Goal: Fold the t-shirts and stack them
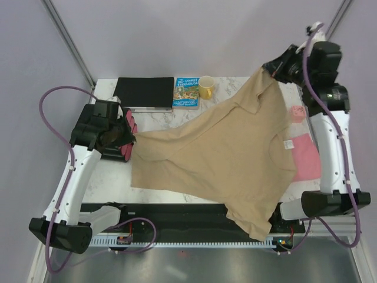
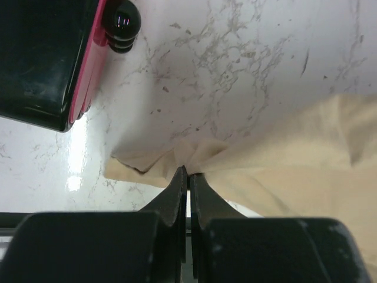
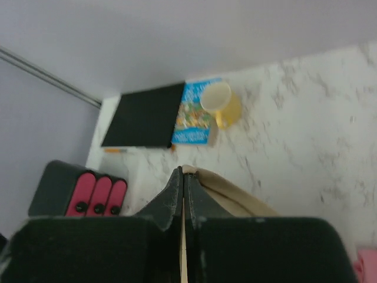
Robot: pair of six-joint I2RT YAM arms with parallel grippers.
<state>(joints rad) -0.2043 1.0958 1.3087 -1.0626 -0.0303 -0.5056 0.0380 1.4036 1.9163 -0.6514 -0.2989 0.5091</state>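
Tan t-shirt [image 1: 235,147] stretches across the table [image 1: 159,121], hem overhanging its near edge.

White marble-pattern table [image 1: 159,119] — pale lilac walls [image 1: 177,35] behind, metal struts [image 1: 66,36] in corners; soft even light.

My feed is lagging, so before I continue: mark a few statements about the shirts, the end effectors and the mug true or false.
1. The left end effector and the right end effector are both shut on the tan t-shirt. True.
2. The pink t-shirt lies on top of the tan one. False: it lies on the table at the right, and the tan one overlaps its edge.
3. The yellow mug stands beside the blue book. True.
4. The tan t-shirt is already folded. False: it is spread open between the arms and reaches past the near table edge.
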